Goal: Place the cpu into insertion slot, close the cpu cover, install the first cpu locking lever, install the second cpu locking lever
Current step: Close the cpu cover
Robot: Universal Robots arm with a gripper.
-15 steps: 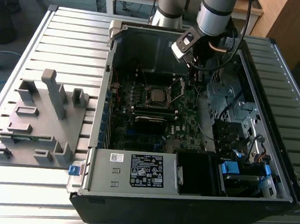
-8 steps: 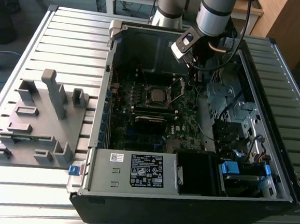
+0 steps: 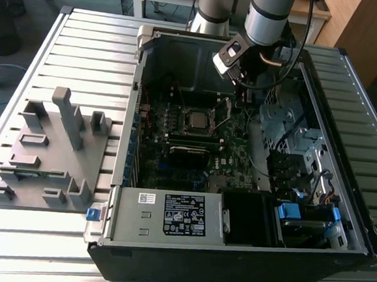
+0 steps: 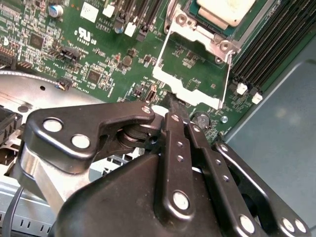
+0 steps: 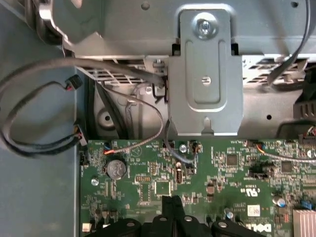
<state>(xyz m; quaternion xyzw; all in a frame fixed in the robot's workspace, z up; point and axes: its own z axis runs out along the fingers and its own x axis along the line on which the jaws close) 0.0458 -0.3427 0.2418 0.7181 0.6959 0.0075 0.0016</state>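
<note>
Fingers [image 4: 174, 104] are pressed together into one narrow black tip with nothing between them, just beside the free edge of the cpu cover [image 4: 187, 91], which stands swung open. Beyond that frame, the second wrist view shows the cpu [image 4: 224, 10] seated in the insertion slot [image 4: 202, 30]. The first wrist view instead shows the tip over green circuit board [image 5: 148, 192], near a coin battery [image 5: 116, 169] and a grey bracket [image 5: 205, 74]. In the exterior view the gripper [image 3: 243, 99] hangs inside the computer case [image 3: 175, 61], at two o'clock from the cpu.

Slatted metal table [image 3: 91, 48] carries an open computer case [image 3: 230, 270] and grey fixture [image 3: 43, 162].
</note>
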